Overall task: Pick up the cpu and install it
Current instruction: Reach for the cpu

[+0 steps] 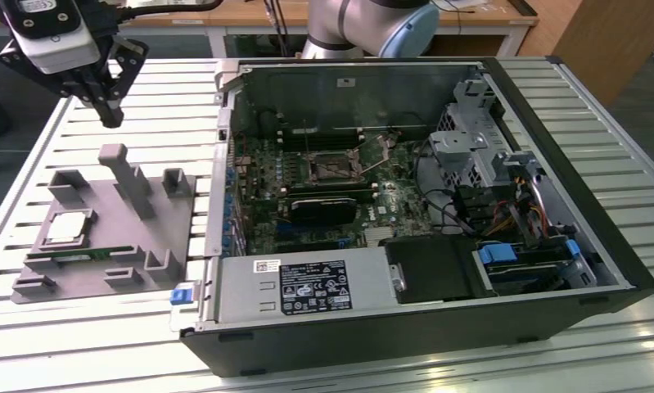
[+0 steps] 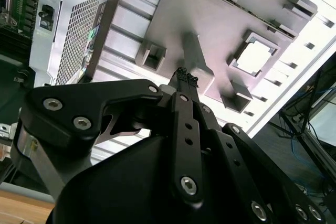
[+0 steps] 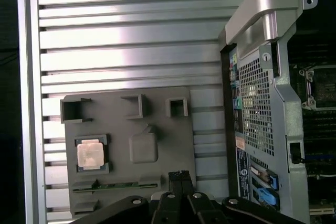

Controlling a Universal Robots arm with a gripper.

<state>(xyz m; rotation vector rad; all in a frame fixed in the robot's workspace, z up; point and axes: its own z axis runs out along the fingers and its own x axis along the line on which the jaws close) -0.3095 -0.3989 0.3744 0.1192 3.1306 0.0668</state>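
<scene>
Hovering near grey moulded tray (image 1: 103, 223) | black end effector (image 1: 110, 119) pressed together, empty | cpu (image 1: 67, 229) square, shiny, in tray recess

We lose the black metal gripper (image 1: 110, 123) above its fingers (image 1: 110, 108), and the grey robot arm (image 1: 371, 29), at the exterior view's upper edge. In the second wrist view the gripper's body hides much of the ribbed aluminium desk (image 2: 131, 22) from us.
</scene>
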